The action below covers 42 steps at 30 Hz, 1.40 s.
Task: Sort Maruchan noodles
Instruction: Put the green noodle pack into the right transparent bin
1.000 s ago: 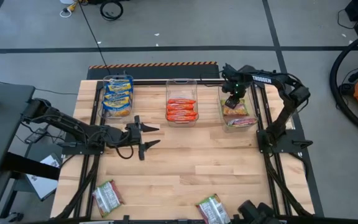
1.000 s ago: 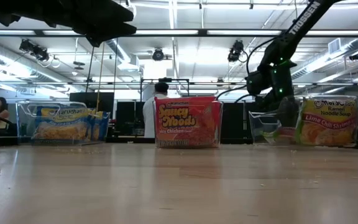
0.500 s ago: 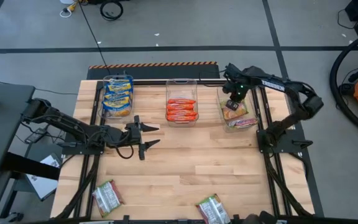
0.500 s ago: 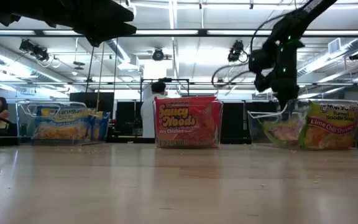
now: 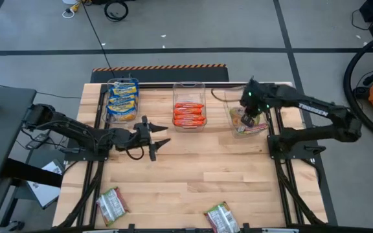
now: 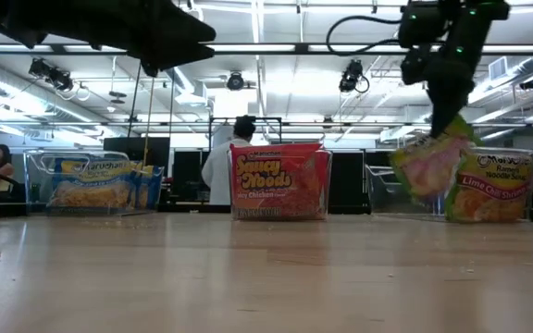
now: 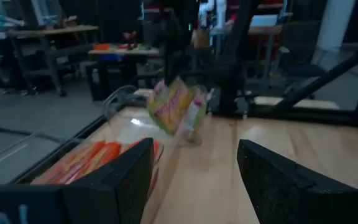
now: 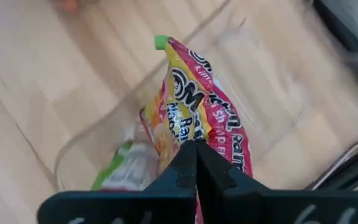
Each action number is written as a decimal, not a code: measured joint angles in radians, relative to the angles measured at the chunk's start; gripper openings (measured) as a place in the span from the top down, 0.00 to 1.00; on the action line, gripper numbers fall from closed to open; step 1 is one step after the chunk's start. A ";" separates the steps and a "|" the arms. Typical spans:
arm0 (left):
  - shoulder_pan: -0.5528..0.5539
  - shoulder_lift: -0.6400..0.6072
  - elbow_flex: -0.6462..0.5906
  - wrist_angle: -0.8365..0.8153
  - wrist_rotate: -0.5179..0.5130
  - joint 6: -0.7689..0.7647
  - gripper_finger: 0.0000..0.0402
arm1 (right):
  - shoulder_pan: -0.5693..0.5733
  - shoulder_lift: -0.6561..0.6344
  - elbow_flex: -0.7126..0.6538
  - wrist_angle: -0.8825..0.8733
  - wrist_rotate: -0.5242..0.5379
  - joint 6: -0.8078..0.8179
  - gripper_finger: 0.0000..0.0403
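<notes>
Right claw pinching lime packet, lifted above right bin. Left claw spread, empty, mid-worktop. Two packets at near edge.

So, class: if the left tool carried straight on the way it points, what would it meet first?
Probably the lime-green packet hanging from the right tool ahead of the left tool; the bare table lies between, though depth is unclear.

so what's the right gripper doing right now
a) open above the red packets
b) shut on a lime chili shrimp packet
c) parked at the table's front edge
b: the right gripper is pinched shut on the lime chili shrimp packet, which dangles from it over the right-hand bin.
</notes>
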 joint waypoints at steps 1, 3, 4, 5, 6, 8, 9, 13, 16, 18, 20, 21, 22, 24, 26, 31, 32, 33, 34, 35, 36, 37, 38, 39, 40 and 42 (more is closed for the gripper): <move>0.004 0.018 0.000 0.026 0.013 0.005 0.41 | 0.019 -0.018 -0.031 0.001 0.012 0.016 1.00; 0.011 0.055 0.000 0.062 0.050 0.012 0.41 | 0.058 -0.048 -0.091 0.005 0.032 0.055 1.00; 0.014 0.072 0.000 0.088 0.066 0.013 0.41 | 0.076 -0.061 -0.118 0.005 0.034 0.070 1.00; 0.016 0.085 0.004 0.102 0.082 0.014 0.41 | 0.093 -0.074 -0.142 0.004 0.035 0.080 1.00; 0.016 0.096 0.011 0.102 0.089 0.014 0.41 | 0.112 -0.085 -0.161 0.004 0.034 0.090 1.00; 0.016 0.111 0.019 0.097 0.093 0.023 0.41 | 0.149 -0.102 -0.193 0.005 0.021 0.112 1.00; 0.016 0.119 0.026 0.098 0.093 0.030 0.41 | 0.164 -0.107 -0.205 0.001 0.012 0.120 1.00; 0.014 0.124 0.038 0.098 0.096 0.066 0.41 | 0.199 -0.106 -0.216 -0.006 0.000 0.136 0.99; 0.014 0.124 0.041 0.097 0.094 0.084 0.41 | 0.198 -0.090 -0.206 -0.010 0.008 0.148 0.99; 0.014 0.121 0.041 0.084 0.093 0.085 0.41 | 0.183 -0.074 -0.205 -0.017 0.039 0.155 0.99; 0.014 0.107 0.041 0.044 0.093 0.085 0.41 | 0.165 -0.049 -0.205 -0.023 0.052 0.156 0.99; 0.014 0.100 0.041 0.024 0.091 0.084 0.41 | 0.157 -0.035 -0.205 -0.024 0.052 0.156 0.99; 0.014 0.092 0.041 0.001 0.084 0.084 0.41 | 0.149 -0.021 -0.205 -0.025 0.052 0.157 0.99; 0.013 0.066 0.041 -0.042 0.065 0.084 0.41 | 0.139 0.015 -0.204 -0.031 0.045 0.159 0.99; 0.012 0.039 0.040 -0.071 0.063 0.083 0.41 | 0.133 0.048 -0.204 -0.044 0.041 0.165 0.99; 0.012 -0.032 0.040 -0.151 0.063 0.078 0.41 | 0.128 0.101 -0.203 -0.074 0.053 0.166 0.99; 0.012 -0.045 0.040 -0.167 0.063 0.077 0.41 | 0.128 0.104 -0.203 -0.075 0.053 0.165 0.99; 0.012 -0.056 0.040 -0.180 0.063 0.077 0.41 | 0.128 0.105 -0.203 -0.075 0.052 0.163 0.99; 0.012 -0.065 0.040 -0.186 0.063 0.076 0.41 | 0.128 0.105 -0.203 -0.076 0.050 0.162 0.98; 0.012 -0.075 0.040 -0.192 0.063 0.076 0.41 | 0.128 0.105 -0.203 -0.077 0.050 0.162 0.98; 0.012 -0.084 0.040 -0.199 0.063 0.077 0.41 | 0.128 0.103 -0.203 -0.082 0.049 0.160 0.97; 0.012 -0.092 0.040 -0.201 0.063 0.077 0.41 | 0.128 0.100 -0.203 -0.086 0.048 0.158 0.96; 0.012 -0.095 0.040 -0.200 0.063 0.077 0.41 | 0.128 0.098 -0.203 -0.092 0.047 0.158 0.95; 0.012 -0.095 0.040 -0.199 0.063 0.077 0.41 | 0.128 0.096 -0.204 -0.098 0.047 0.158 0.93; 0.012 -0.094 0.040 -0.203 0.063 0.080 0.41 | 0.128 0.095 -0.204 -0.104 0.046 0.157 0.92; 0.012 -0.093 0.040 -0.206 0.064 0.081 0.41 | 0.128 0.093 -0.204 -0.111 0.046 0.157 0.90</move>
